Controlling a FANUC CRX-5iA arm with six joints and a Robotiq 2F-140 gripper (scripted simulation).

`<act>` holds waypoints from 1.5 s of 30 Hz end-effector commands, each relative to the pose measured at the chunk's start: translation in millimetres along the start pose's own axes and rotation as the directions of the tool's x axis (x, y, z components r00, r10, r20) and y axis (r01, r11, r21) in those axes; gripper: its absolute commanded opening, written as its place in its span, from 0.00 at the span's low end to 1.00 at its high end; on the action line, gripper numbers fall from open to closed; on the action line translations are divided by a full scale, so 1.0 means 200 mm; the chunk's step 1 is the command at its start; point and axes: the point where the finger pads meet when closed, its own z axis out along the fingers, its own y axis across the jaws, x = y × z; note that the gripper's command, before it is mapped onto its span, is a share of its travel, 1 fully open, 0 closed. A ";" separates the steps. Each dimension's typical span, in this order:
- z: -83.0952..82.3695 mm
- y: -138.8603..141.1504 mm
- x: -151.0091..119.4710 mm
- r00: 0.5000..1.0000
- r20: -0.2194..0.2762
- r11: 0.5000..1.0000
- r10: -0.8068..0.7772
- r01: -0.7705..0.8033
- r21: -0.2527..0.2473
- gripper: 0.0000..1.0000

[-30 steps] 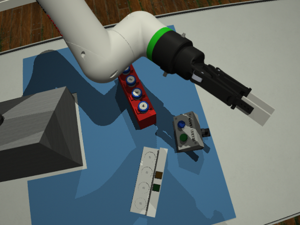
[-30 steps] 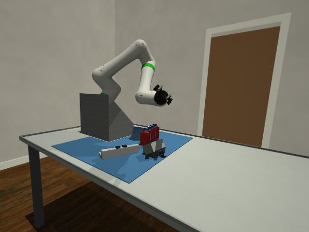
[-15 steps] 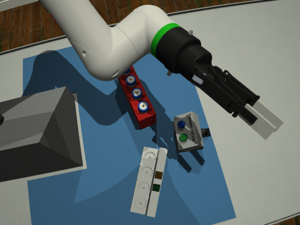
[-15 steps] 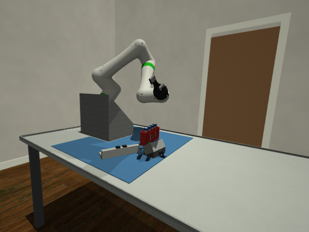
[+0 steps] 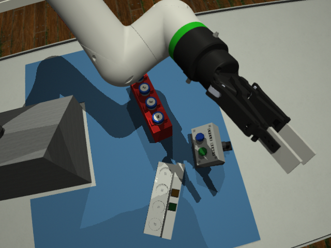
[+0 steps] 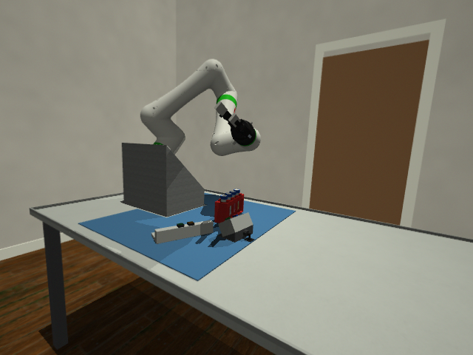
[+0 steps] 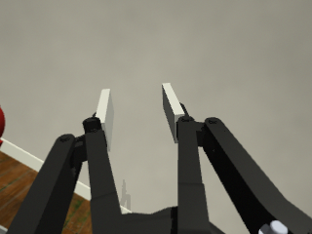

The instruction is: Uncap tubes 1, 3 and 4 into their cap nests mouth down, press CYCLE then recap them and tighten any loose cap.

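The red decapping station [image 5: 151, 109] stands on the blue mat, with blue caps on tube 2 [image 5: 144, 88], tube 3 [image 5: 151, 102] and tube 4 [image 5: 158, 117]. The arm hides most of the cap of tube 1 [image 5: 140, 78]. The cap tray [image 5: 163, 200] has four empty nests, and its amber lamp [image 5: 175, 192] and green lamp [image 5: 172, 206] are dark. The small desk [image 5: 208, 144] carries the blue CYCLE key [image 5: 199, 137] and the green READY key [image 5: 202, 151]. My gripper [image 5: 296, 157] hangs high above the table, right of the desk. It is partly open and empty, which the wrist view [image 7: 136, 114] also shows.
A large grey wedge-shaped pedestal [image 5: 40, 141] carries the arm's base at the mat's left. The arm's elbow [image 5: 120, 53] hangs over the station's far end. In the exterior view the arm [image 6: 233, 132] is well above the station [image 6: 228, 206].
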 end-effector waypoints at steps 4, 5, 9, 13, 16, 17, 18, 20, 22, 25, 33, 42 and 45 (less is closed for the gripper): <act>0.04 0.10 -0.01 0.999 0.039 0.999 0.012 -0.010 -0.052 0.35; 0.05 0.12 -0.01 0.999 0.039 0.999 0.012 -0.010 -0.052 0.35; 0.09 0.21 -0.03 0.996 0.084 0.995 0.028 -0.019 -0.102 0.35; 0.11 0.27 -0.05 0.994 0.107 0.992 0.036 -0.022 -0.125 0.35; 0.13 0.34 -0.07 0.990 0.132 0.988 0.045 -0.025 -0.150 0.35; 0.14 0.36 -0.08 0.990 0.132 0.988 0.045 -0.025 -0.150 0.35; 0.14 0.36 -0.08 0.990 0.132 0.988 0.045 -0.025 -0.150 0.35; 0.14 0.36 -0.08 0.990 0.132 0.988 0.045 -0.025 -0.150 0.35; 0.15 0.41 -0.10 0.982 0.180 0.981 0.064 -0.029 -0.192 0.35; 0.17 0.47 -0.13 0.981 0.182 0.981 0.065 -0.029 -0.194 0.35; 0.19 0.58 -0.19 0.968 0.234 0.972 0.087 -0.031 -0.234 0.35; 0.19 0.72 -0.29 0.930 0.342 0.953 0.135 -0.028 -0.301 0.35; 0.20 0.76 -0.33 0.930 0.342 0.953 0.135 -0.028 -0.301 0.35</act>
